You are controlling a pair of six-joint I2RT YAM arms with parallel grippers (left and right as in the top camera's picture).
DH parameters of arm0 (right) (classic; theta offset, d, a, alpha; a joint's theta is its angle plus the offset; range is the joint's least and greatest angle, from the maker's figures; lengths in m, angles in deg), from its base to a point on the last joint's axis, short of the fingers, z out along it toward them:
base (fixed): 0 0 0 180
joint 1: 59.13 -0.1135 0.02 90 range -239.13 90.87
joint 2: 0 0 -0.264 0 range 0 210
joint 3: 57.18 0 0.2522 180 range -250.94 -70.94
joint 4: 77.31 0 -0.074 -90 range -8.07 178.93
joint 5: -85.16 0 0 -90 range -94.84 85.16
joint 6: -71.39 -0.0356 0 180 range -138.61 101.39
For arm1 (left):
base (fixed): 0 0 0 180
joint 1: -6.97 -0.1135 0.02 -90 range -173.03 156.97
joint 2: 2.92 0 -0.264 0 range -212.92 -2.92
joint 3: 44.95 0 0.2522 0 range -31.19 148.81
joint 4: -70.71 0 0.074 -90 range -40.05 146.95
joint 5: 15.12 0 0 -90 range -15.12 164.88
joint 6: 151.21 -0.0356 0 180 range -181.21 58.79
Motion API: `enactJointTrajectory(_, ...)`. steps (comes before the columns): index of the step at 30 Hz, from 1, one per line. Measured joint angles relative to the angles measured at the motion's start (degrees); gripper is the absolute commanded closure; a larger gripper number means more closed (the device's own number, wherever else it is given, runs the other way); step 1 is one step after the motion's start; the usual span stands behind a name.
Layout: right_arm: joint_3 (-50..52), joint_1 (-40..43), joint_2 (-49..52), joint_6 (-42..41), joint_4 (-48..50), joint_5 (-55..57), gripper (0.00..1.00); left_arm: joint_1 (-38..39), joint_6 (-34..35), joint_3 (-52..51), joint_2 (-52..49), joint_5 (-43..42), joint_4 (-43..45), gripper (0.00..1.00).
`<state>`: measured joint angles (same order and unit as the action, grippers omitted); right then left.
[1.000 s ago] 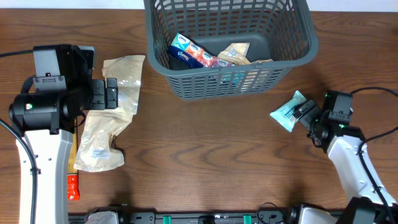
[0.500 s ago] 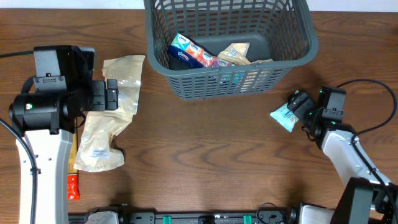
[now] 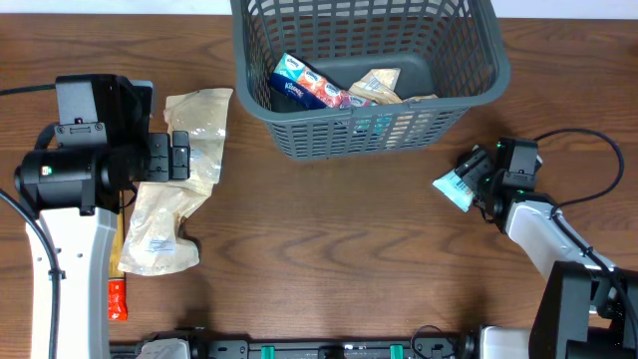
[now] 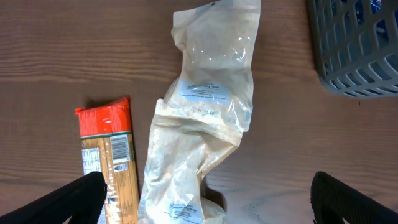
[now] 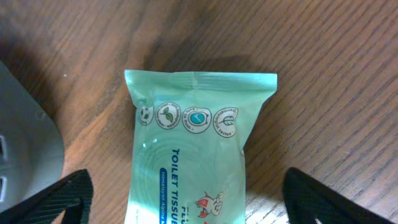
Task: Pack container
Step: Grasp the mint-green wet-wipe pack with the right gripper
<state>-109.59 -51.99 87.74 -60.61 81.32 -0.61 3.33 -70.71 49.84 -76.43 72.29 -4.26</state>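
Straddling a mint-green toilet tissue packet (image 5: 199, 143) on the wooden table (image 3: 329, 229), my right gripper (image 5: 189, 196) stands spread, one finger either side. My left gripper (image 4: 211, 196) gapes wide above crumpled beige pouches (image 4: 214, 106). Beyond both, at the table's far edge, sits the container (image 3: 359, 135): dark grey, round-cornered, with slotted lattice walls and packets inside.

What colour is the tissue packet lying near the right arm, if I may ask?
The tissue packet is mint green, clearest in the right wrist view.
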Motion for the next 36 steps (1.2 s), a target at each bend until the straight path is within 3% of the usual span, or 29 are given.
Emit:
enactJointTrajectory(8, 0.00, 0.02, 0.04, -0.17, -0.02, 1.46, 0.17, 0.00, 0.00, 0.00, -0.02, 0.00, -0.07, 0.01)
enactJointTrajectory(21, -0.02, 0.00, 3.76, -0.15, 0.31, 2.93, 0.24, 0.00, 0.00, 0.00, -0.02, 0.00, -0.20, 0.01)
enactJointTrajectory(32, -0.02, 0.02, 4.44, -0.85, 0.20, 2.95, 0.80, 0.00, 0.00, 0.00, -0.02, 0.00, -0.31, 0.01)
enactJointTrajectory(34, -0.02, 0.00, 4.44, -0.94, 0.28, 2.95, 0.95, 0.00, 0.00, 0.00, -0.02, 0.00, -0.31, 0.01)
enactJointTrajectory(36, -0.04, 0.02, 4.37, -0.96, 0.46, 2.99, 0.99, 0.00, 0.00, 0.00, -0.02, 0.00, -0.31, 0.01)
